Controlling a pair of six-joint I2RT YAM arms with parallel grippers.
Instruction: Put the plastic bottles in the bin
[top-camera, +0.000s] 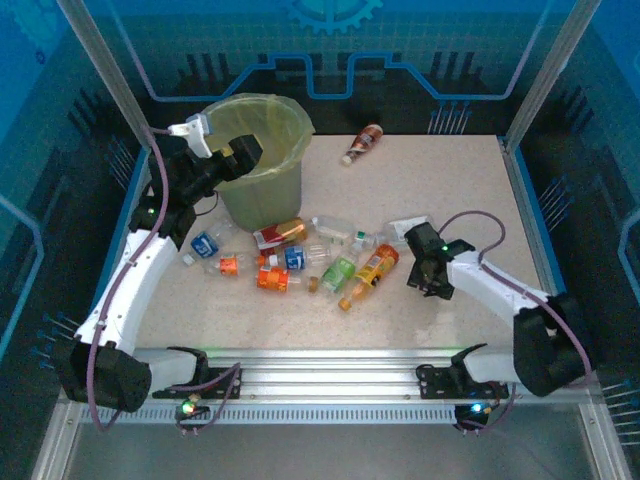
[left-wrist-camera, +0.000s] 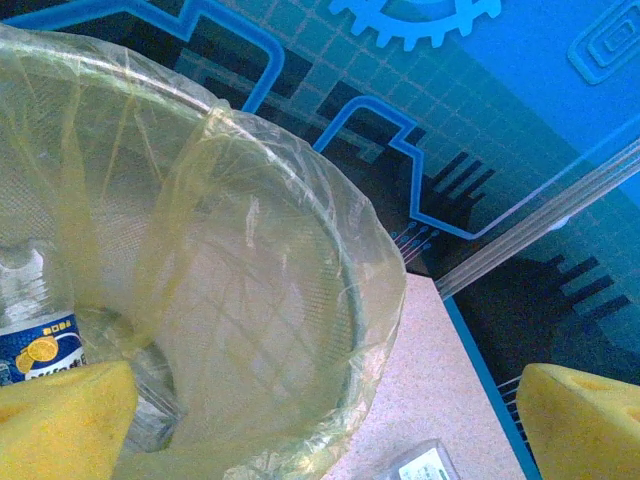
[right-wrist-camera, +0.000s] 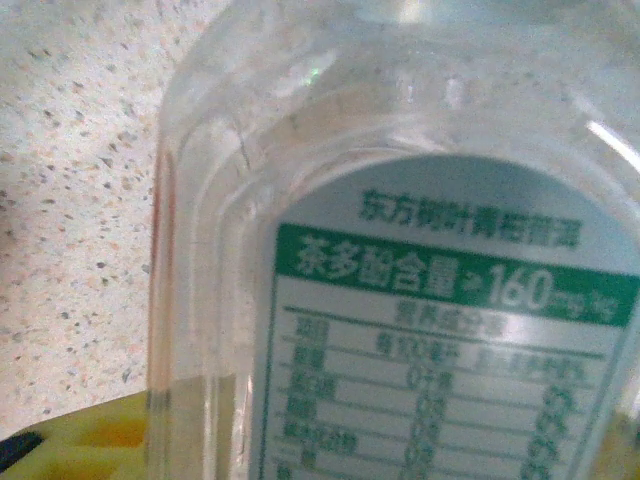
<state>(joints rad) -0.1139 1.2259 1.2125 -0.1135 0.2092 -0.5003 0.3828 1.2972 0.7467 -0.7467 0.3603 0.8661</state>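
The left claw (top-camera: 236, 158) hangs over the left rim of the bin (top-camera: 262, 195). Its yellow foam pads (left-wrist-camera: 60, 425) are spread wide apart and grip nothing. A clear blue-labelled bottle (left-wrist-camera: 35, 340) stands just beside the left pad, against the bin's inner wall.

The right claw (top-camera: 428, 272) sits low over the counter (top-camera: 455, 175), just right of the bottle pile. Its wrist view shows a clear ribbed bottle with a green-and-white printed label (right-wrist-camera: 450, 330) very close. One yellow pad (right-wrist-camera: 90, 440) lies against that bottle's lower left side. Only a sliver of the other pad shows, so I cannot tell whether this claw is clamped or loose.

The counter is a pale beige slab, speckled like stone, with blue strips along its sides. A ribbed aluminium rail (top-camera: 320, 365) runs along its near edge. Glossy blue panels (top-camera: 420, 40) printed with a gear and angular lines wall it in, framed by slanted metal posts.

The bin stands at the far left. It is round and tapered, and lined with thin, crinkled yellow-green film folded over the rim. A grid-patterned wall shows through the film.

Most of the plastic bottles (top-camera: 300, 255) lie on their sides in a loose heap mid-counter, near and right of the bin. They are clear and smooth, with red, blue, orange and green labels. A brown-labelled bottle (top-camera: 363, 143) lies alone at the far edge, right of the bin.
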